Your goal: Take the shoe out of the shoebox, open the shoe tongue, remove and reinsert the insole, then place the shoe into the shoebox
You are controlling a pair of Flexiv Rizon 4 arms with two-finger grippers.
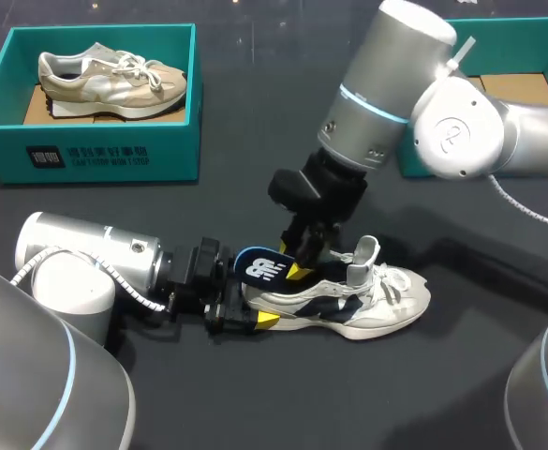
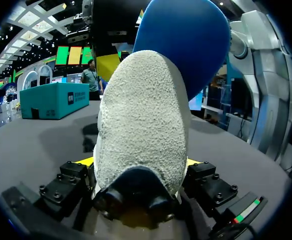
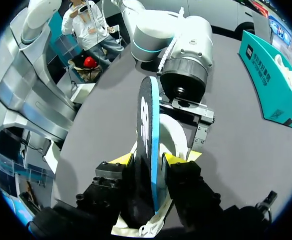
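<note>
shoebox (image 1: 105, 155) with beige shoe (image 1: 112, 80) inside

My left arm (image 1: 86, 262) lies low across the lower left of the head view, its wrist pointing toward the middle. The left gripper (image 1: 255, 302) is clamped from both sides on the heel of the shoe (image 1: 377, 300). My right arm (image 1: 386, 84) comes down from the upper right with its wrist bent steeply downward, and the right gripper (image 1: 302, 267) pinches the insole (image 1: 259, 267) between both fingers.
</note>
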